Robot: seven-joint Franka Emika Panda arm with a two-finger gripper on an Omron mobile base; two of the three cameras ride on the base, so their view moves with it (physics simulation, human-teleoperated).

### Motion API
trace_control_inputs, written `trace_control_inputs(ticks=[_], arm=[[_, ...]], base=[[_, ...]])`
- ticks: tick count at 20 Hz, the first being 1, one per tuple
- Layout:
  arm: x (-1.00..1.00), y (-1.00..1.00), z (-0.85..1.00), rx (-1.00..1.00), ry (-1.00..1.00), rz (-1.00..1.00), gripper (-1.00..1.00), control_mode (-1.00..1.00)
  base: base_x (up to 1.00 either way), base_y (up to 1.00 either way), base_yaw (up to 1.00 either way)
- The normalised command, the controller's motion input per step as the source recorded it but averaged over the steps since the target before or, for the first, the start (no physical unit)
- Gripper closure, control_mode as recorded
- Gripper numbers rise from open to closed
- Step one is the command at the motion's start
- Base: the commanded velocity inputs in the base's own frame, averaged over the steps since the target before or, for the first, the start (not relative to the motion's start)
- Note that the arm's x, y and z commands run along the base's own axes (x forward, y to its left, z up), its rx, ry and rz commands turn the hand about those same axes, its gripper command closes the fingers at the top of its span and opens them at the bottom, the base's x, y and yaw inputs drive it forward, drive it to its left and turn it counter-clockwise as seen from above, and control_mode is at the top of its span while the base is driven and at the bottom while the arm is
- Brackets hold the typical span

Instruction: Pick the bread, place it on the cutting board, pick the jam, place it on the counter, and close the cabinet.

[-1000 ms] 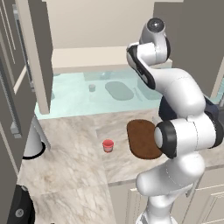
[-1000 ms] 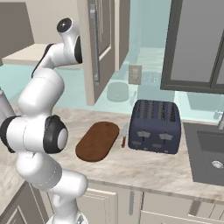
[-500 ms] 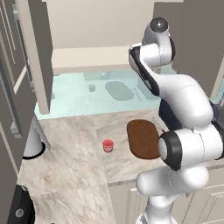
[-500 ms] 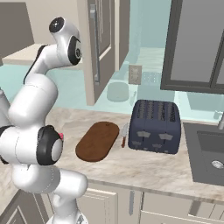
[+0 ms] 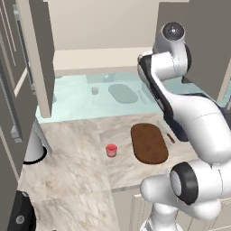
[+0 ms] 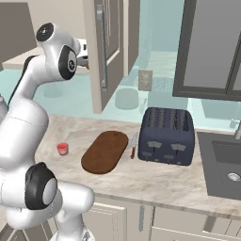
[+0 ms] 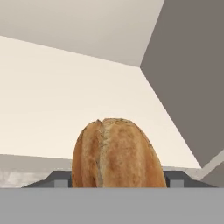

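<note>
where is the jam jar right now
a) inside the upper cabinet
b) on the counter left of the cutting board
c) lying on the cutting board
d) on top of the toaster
b: the red jam jar stands on the counter, apart from the cutting board and to its left.

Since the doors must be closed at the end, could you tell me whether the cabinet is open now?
Open. The cabinet shows its cream interior, with its door swung outward over the counter.

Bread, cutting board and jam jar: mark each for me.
bread [image 7: 117, 154], hand view, middle of the crust.
cutting board [image 5: 149, 143], left base view, centre of the slab.
jam jar [image 5: 111, 150], left base view, red lid.
</note>
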Motion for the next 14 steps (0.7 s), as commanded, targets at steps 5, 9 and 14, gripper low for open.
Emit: trace_control_inputs(ticks=[5, 9, 14], arm=[[-0.84, 0.10, 0.00, 0.00, 0.02, 0.00, 1.00, -1.00], [-0.90, 0.04, 0.00, 0.03, 0.07, 0.00, 1.00, -1.00], [-0.67, 0.04, 0.00, 0.06, 0.21, -0.01, 1.00, -1.00]], base=[[0.00, 0.00, 0.00], [0.00, 0.00, 0.00], [0.00, 0.00, 0.00]])
